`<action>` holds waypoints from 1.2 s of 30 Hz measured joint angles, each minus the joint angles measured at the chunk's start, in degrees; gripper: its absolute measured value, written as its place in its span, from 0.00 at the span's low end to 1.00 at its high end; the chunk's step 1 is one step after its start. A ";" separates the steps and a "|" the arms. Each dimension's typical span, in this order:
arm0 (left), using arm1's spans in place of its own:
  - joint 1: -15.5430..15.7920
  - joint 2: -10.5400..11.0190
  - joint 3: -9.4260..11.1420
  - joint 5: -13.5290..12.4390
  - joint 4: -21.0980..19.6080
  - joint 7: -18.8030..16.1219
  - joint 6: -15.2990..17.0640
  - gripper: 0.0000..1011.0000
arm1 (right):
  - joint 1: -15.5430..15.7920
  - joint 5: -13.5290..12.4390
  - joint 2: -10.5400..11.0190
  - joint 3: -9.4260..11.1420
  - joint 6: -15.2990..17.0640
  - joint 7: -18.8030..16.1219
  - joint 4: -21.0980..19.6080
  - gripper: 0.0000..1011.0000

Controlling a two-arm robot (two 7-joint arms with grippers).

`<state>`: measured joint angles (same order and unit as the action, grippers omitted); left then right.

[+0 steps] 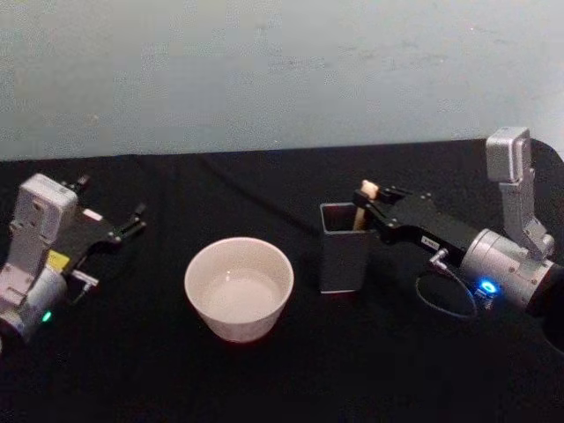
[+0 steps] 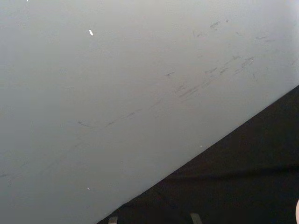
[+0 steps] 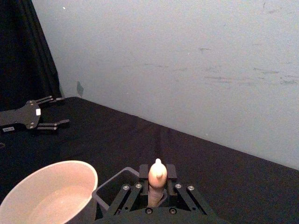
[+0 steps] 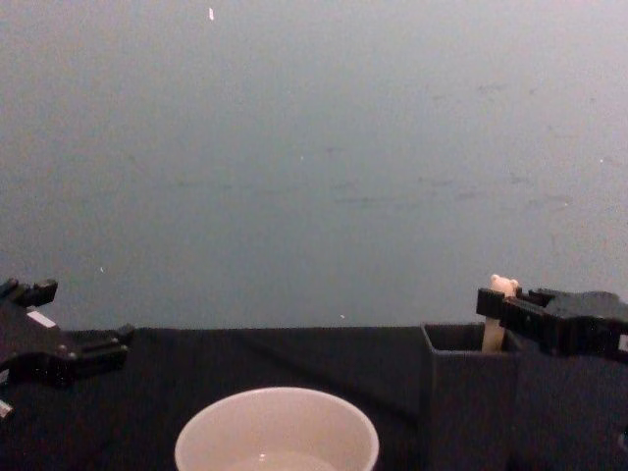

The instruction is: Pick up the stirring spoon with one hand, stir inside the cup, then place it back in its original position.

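Sitting in the holder point(image 1: 344, 260), the stirring spoon point(image 3: 157, 173) is gripped

No legible text, white stickers point(image 1: 91, 214) (left end effector point(image 1: 137, 220)) unreadable

black-draped table point(image 1: 132, 370) carries the cream cup point(image 1: 238, 319) and, just beside it, the dark grey holder point(image 1: 344, 263).
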<state>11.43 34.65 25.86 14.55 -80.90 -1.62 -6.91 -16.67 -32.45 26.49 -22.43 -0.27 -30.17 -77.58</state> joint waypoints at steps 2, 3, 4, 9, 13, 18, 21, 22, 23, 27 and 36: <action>0.00 0.00 0.00 0.00 0.00 0.00 0.00 0.99 | 0.00 0.00 0.00 0.00 0.00 0.00 0.00 0.21; 0.00 0.00 0.00 0.00 0.00 0.00 0.00 0.99 | 0.00 0.00 0.00 0.00 0.00 0.00 0.00 0.21; 0.00 0.00 0.00 0.00 0.00 0.00 0.00 0.99 | 0.00 0.00 0.00 0.00 0.00 0.00 0.00 0.21; 0.00 0.00 0.00 0.00 0.00 0.00 0.00 0.99 | 0.03 0.03 0.00 0.02 -0.14 -0.05 -0.05 0.21; 0.00 0.00 0.00 0.00 0.00 0.00 0.00 0.99 | 0.20 0.19 0.11 0.27 -0.91 -0.37 -0.88 0.21; 0.00 0.00 0.00 0.00 0.00 0.00 0.00 0.99 | 0.55 0.65 0.40 0.76 -2.00 -0.41 -2.60 0.21; 0.00 0.00 0.00 0.00 0.00 0.00 0.00 0.99 | 0.73 0.80 0.55 1.14 -2.62 -0.41 -3.72 0.21; 0.00 0.00 0.00 0.00 0.00 0.00 0.00 0.99 | 0.77 0.81 0.60 1.25 -2.76 -0.42 -3.96 0.21; 0.00 0.00 0.00 0.00 0.00 0.00 0.00 0.99 | 0.88 0.83 0.70 1.48 -3.08 -0.45 -4.43 0.21; 0.00 0.00 0.00 0.00 0.00 0.00 0.00 0.99 | 1.23 0.83 0.89 2.17 -3.92 -0.52 -5.71 0.21; 0.00 0.00 0.00 0.00 0.00 0.00 0.00 0.99 | 2.28 -0.27 1.06 4.23 -6.07 -0.54 -8.59 0.21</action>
<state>11.43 34.65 25.86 14.55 -80.90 -1.62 -6.91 -14.40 -32.72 27.55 -18.20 -6.34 -30.71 -86.17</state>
